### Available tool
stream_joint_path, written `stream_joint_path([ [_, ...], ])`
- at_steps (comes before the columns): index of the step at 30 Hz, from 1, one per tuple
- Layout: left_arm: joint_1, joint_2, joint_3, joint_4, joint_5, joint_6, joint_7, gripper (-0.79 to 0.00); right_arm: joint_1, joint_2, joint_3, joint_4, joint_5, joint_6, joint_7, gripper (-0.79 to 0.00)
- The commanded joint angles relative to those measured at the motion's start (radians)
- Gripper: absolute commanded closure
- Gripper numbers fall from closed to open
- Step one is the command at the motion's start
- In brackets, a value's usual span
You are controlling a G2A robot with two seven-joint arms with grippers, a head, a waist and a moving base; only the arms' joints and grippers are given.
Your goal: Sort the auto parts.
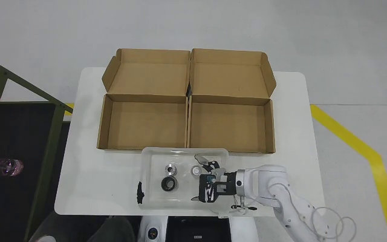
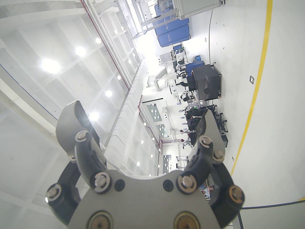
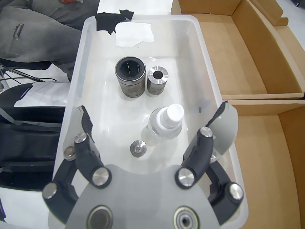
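Note:
A clear plastic bin (image 1: 151,158) sits at the table's front edge and holds the parts. Inside stand a dark linear bearing (image 3: 130,79) and, beside it, a steel cylinder (image 3: 157,80) with a centre hole. Nearer my right gripper lie a small white-capped bottle (image 3: 166,122) and a small round metal piece (image 3: 138,148). My right gripper (image 3: 153,109) hangs open over the bin's right end (image 1: 204,187), above the bottle and touching nothing. My left gripper (image 2: 138,113) is open and empty, pointing out across the hall.
Two open cardboard boxes stand side by side behind the bin, the left one (image 1: 145,124) and the right one (image 1: 230,127), lids folded back. Black tape (image 3: 112,21) and a white paper scrap (image 3: 134,34) mark the bin's far end.

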Motion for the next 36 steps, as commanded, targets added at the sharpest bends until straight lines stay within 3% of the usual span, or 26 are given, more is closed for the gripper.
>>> stream_joint_path([
  [1,0.000,0.000,0.000,0.000,0.000,0.000,0.000,-0.785,0.007,0.000,-0.007,0.010,0.001,0.004,0.003,-0.785],
  [4,0.000,0.000,0.000,0.000,0.000,0.000,0.000,-0.785,0.021,-0.002,-0.019,0.027,-0.001,0.017,0.008,-0.757],
  [12,0.000,0.000,0.000,0.000,0.000,0.000,0.000,-0.785,0.041,-0.003,-0.041,0.068,-0.006,0.052,0.007,-0.416],
  [19,0.000,0.000,0.000,0.000,0.000,0.000,0.000,-0.785,0.049,-0.002,-0.043,0.083,-0.020,0.088,0.002,-0.249],
  [23,0.000,0.000,0.000,0.000,0.000,0.000,0.000,-0.785,0.052,0.000,-0.045,0.086,-0.020,0.091,-0.010,-0.012],
  [36,0.000,0.000,0.000,0.000,0.000,0.000,0.000,-0.785,0.040,0.013,-0.017,0.015,0.021,0.039,-0.090,0.000],
])
